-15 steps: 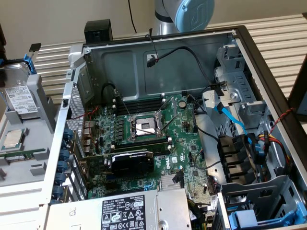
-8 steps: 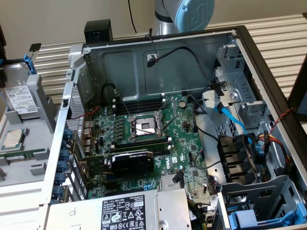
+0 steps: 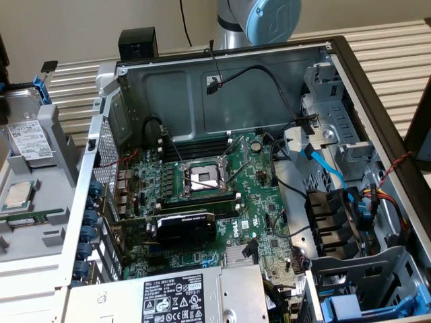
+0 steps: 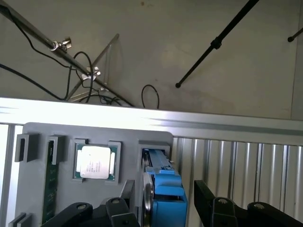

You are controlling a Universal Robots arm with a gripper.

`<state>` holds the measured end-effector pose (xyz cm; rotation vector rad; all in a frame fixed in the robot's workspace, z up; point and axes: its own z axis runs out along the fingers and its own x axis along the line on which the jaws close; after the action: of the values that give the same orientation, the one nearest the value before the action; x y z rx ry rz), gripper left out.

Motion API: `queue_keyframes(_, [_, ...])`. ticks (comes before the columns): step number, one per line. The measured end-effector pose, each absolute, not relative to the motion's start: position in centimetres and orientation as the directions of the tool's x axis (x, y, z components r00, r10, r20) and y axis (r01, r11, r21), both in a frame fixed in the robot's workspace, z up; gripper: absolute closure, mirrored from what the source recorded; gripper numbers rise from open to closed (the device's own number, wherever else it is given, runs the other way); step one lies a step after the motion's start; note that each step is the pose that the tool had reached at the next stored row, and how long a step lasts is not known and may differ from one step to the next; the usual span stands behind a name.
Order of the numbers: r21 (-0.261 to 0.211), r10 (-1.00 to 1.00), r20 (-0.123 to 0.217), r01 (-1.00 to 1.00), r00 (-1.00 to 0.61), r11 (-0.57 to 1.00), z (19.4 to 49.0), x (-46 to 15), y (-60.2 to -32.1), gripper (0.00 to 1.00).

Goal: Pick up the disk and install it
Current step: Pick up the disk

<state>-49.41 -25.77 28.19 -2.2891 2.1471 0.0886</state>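
The disk [image 3: 28, 136], silver with a white label and a blue plastic frame, stands on edge in a slot of the grey parts tray [image 3: 57, 145] at the exterior view's left. In the wrist view the disk [image 4: 163, 182] is seen edge-on, blue frame uppermost. My gripper [image 4: 163, 203] is open and its black fingers [image 4: 118, 210] stand on either side of the disk, with a clear gap between the frame and the other finger. Nothing is held. The arm's blue joint [image 3: 273, 20] shows behind the computer case.
A processor chip [image 4: 96, 162] and a memory stick [image 4: 49, 194] lie in the tray beside the disk. The open computer case [image 3: 222, 87] holds the motherboard [image 3: 202, 182], loose cables, a grey power-supply box [image 3: 195, 296] and blue drive bays [image 3: 357, 309]. A slatted table [image 4: 236, 165] surrounds the tray.
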Motion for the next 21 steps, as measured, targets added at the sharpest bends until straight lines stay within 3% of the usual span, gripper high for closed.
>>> queue_keyframes(8, [0.036, -0.997, -0.041, -0.997, 0.060, -0.061, 28.04, -49.56, -25.78, 0.39])
queue_keyframes(11, [0.035, -0.997, -0.040, -0.998, 0.059, -0.060, 27.99, -49.58, -25.78, 0.41])
queue_keyframes(12, [0.035, -0.997, -0.040, -0.998, 0.059, -0.060, 27.97, -49.58, -25.78, 0.48])
queue_keyframes(21, [0.029, -0.998, -0.030, -0.998, 0.058, -0.059, 27.89, -49.58, -25.78, 0.48])
